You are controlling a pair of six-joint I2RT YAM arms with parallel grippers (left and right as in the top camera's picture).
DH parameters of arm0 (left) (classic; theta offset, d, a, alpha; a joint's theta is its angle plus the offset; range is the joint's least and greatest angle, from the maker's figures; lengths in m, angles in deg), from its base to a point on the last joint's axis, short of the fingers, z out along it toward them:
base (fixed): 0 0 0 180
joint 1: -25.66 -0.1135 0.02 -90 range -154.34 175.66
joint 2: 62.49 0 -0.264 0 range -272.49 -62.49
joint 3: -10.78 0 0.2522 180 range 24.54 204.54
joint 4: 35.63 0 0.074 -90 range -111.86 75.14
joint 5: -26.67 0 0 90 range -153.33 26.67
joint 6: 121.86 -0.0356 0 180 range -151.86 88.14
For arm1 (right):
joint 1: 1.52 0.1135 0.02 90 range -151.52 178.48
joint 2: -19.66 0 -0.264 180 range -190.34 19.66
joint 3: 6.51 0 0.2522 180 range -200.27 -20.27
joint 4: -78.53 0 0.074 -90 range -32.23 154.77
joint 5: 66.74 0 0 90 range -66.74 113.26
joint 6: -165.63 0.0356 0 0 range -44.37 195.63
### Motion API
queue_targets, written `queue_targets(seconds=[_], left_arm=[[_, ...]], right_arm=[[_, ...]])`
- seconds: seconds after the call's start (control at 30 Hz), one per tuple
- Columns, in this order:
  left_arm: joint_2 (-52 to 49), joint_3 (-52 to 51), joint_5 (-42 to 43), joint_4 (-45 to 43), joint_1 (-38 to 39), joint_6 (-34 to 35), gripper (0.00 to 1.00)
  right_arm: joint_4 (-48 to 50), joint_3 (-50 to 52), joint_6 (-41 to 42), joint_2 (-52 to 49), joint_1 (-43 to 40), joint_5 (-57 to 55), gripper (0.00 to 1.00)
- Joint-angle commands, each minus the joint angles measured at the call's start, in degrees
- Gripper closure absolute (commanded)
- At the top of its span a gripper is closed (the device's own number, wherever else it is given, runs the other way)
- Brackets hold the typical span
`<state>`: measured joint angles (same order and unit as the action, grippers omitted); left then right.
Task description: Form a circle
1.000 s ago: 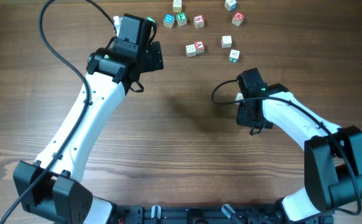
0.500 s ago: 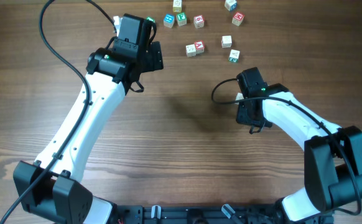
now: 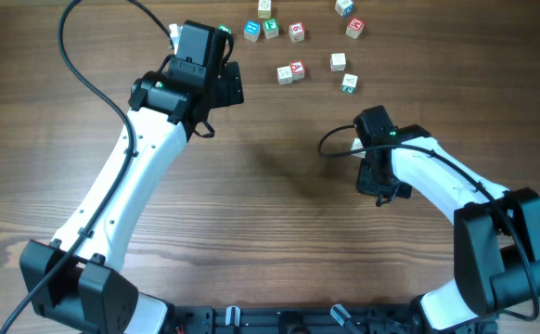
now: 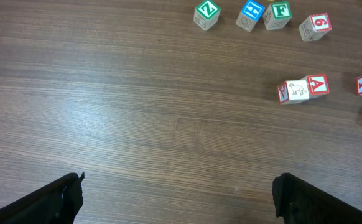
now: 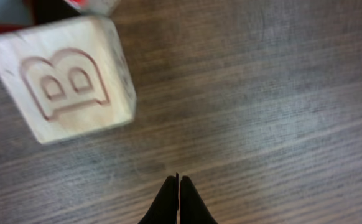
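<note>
Right gripper (image 5: 178,182) is sitting slightly nearer the robot's base than a second ago in the overhead view; the left arm is staying put. We are seeing the right jaws pressed together, pinching nothing, tips pointing at bare worktop (image 5: 280,112). We are finding the cluster of cubes (image 5: 69,71) just beyond those tips, up-left in the right wrist view: a pale cube carved with a B, and red-faced bits showing at its top edge, cropped. Overhead, the right wrist is hiding it. Left gripper (image 4: 178,202) is hovering with jaws spread wide, holding nothing. Well beyond it we are spotting a green Z cube (image 4: 206,14), a blue cube (image 4: 252,14), a green F cube (image 4: 279,14) and a touching pair of cubes (image 4: 302,89).
</note>
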<state>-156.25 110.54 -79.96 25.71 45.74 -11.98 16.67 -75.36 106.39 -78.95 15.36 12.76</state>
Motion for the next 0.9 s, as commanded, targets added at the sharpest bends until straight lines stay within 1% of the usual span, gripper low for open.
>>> queue_targets(seconds=[0.0,0.1,0.4,0.53,0.73,0.87], left_arm=[[-0.1,-0.2,-0.1,-0.2,-0.2,0.5,0.0],[-0.1,-0.2,-0.1,-0.2,-0.2,0.5,0.0],[-0.1,-0.2,-0.1,-0.2,-0.2,0.5,0.0],[-0.1,-0.2,-0.1,-0.2,-0.2,0.5,0.0],[-0.1,-0.2,-0.1,-0.2,-0.2,0.5,0.0],[-0.1,-0.2,-0.1,-0.2,-0.2,0.5,0.0]], right_arm=[[-1.1,0.2,6.5,-0.8,-0.1,3.0,0.96],[-0.8,0.2,8.2,-0.8,-0.1,4.9,0.95],[-0.4,0.2,8.5,-0.8,-0.1,4.9,0.96],[0.4,0.0,8.7,-0.8,-0.3,7.1,0.96],[-1.1,-3.3,8.8,0.8,-5.0,11.1,0.96],[-0.1,-3.8,7.8,4.1,-9.8,14.9,0.96]])
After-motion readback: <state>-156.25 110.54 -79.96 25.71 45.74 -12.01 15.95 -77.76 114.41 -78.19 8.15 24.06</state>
